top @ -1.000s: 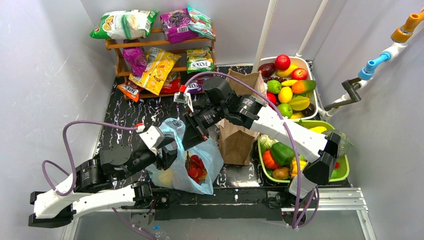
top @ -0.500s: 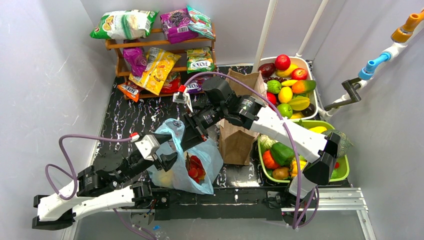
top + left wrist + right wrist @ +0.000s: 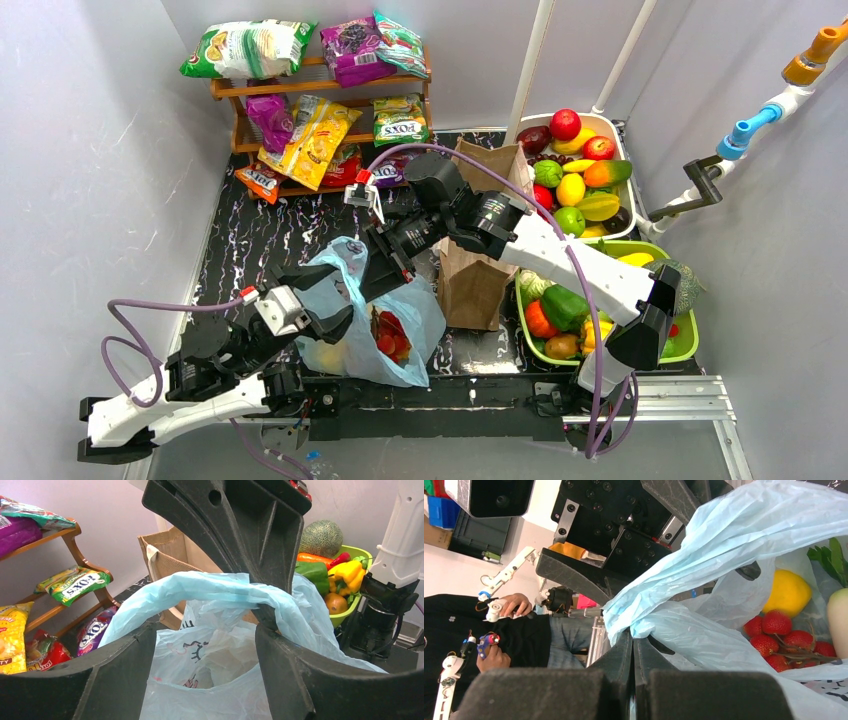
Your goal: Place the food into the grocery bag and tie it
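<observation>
The light-blue grocery bag sits on the table's near middle, holding red strawberries and a yellow fruit. My right gripper reaches down from the right and is shut on the bag's handle; in the right wrist view the plastic bunches out of its closed tips, with strawberries and a lemon beyond. My left gripper is at the bag's left side, open. In the left wrist view its fingers stand wide apart around loose bag plastic, not pinching it.
A brown paper bag stands just right of the grocery bag. Right of it are a white tub of fruit and, nearer, a green tub of vegetables with a melon. A wooden shelf of snack packets lines the back left.
My left gripper has turned almost in place, and its jaws have spread wider, letting go of the bag's plastic. The right gripper stays shut on the handle.
</observation>
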`<state>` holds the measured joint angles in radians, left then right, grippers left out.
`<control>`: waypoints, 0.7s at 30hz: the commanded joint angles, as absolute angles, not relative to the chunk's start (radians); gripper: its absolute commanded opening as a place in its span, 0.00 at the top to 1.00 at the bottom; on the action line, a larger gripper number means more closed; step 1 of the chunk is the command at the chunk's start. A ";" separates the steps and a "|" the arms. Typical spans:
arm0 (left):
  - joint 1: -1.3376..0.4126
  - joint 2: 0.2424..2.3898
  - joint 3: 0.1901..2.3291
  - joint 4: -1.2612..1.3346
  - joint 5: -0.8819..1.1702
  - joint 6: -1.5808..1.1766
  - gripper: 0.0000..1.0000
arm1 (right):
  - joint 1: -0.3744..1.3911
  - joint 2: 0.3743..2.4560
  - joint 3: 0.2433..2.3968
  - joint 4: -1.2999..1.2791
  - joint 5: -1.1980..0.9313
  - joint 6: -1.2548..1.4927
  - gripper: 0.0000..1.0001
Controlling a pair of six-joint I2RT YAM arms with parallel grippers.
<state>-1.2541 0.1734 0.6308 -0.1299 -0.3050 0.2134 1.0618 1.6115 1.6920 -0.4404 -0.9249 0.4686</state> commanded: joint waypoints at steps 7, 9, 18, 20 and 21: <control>-1.257 0.235 0.613 0.030 -0.313 0.278 0.21 | 1.071 1.606 1.700 -0.381 -0.962 0.481 0.99; -1.258 0.244 0.609 0.052 -0.304 0.284 0.21 | 1.072 1.607 1.699 -0.379 -0.963 0.483 0.99; -1.257 0.242 0.589 0.090 -0.282 0.287 0.45 | 1.074 1.603 1.686 -0.364 -0.970 0.488 0.99; -1.258 0.247 0.593 0.086 -0.284 0.286 0.51 | 1.075 1.603 1.684 -0.357 -0.972 0.493 0.99; -1.258 0.249 0.593 0.083 -0.283 0.286 0.55 | 1.075 1.602 1.683 -0.354 -0.974 0.494 0.99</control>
<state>-1.2591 0.2386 0.5915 0.0055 -0.2668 0.2794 1.0607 1.6115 1.6920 -0.3862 -0.9440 0.4839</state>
